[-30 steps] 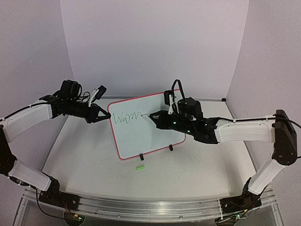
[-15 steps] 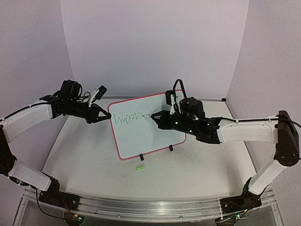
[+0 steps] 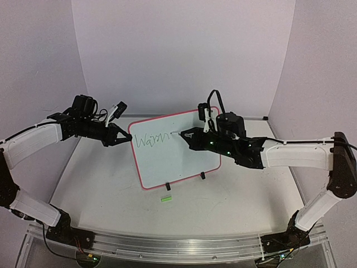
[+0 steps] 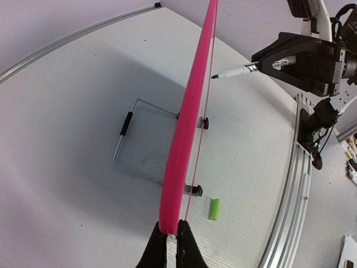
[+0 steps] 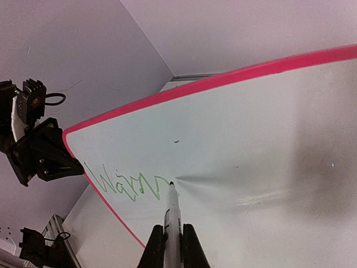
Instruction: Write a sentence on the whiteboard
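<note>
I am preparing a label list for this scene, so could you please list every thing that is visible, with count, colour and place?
whiteboard: 1, white face, pink-red frame, standing mid-table
sentence: 1 unfinished word, green, upper left of the board face
marker: 1, white with dark tip, tip beside the writing's end
green piece: 1, bright green, on the table before the board
wire stand: 1, grey, black sleeve, behind the board
table: 1, white
left gripper: 1, black, shut on the board's left edge
right gripper: 1, black, shut on the marker
</note>
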You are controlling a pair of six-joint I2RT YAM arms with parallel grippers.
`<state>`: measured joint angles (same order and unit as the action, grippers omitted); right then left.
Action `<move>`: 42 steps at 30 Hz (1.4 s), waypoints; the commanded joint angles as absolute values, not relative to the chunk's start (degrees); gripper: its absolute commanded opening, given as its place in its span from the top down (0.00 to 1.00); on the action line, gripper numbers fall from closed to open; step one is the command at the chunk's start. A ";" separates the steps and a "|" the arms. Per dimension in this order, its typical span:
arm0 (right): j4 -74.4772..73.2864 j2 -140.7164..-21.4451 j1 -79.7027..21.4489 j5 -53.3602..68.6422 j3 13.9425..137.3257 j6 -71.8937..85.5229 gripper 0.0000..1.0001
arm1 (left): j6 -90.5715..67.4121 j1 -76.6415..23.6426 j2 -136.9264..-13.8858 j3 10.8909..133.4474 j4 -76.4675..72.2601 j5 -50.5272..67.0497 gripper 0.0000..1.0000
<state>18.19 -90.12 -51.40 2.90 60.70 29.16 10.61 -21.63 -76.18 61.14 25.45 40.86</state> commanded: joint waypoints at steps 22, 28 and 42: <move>18.55 -88.37 -51.24 -5.15 60.67 29.10 1.00 | 12.45 -23.12 -77.29 61.79 28.06 39.45 1.00; 18.46 -88.05 -51.24 -4.94 60.28 29.24 1.00 | 12.48 -23.14 -77.26 61.79 28.10 39.46 1.00; 18.72 -87.28 -51.23 2.88 62.35 28.22 1.00 | 12.50 -23.21 -76.99 61.79 28.17 39.20 1.00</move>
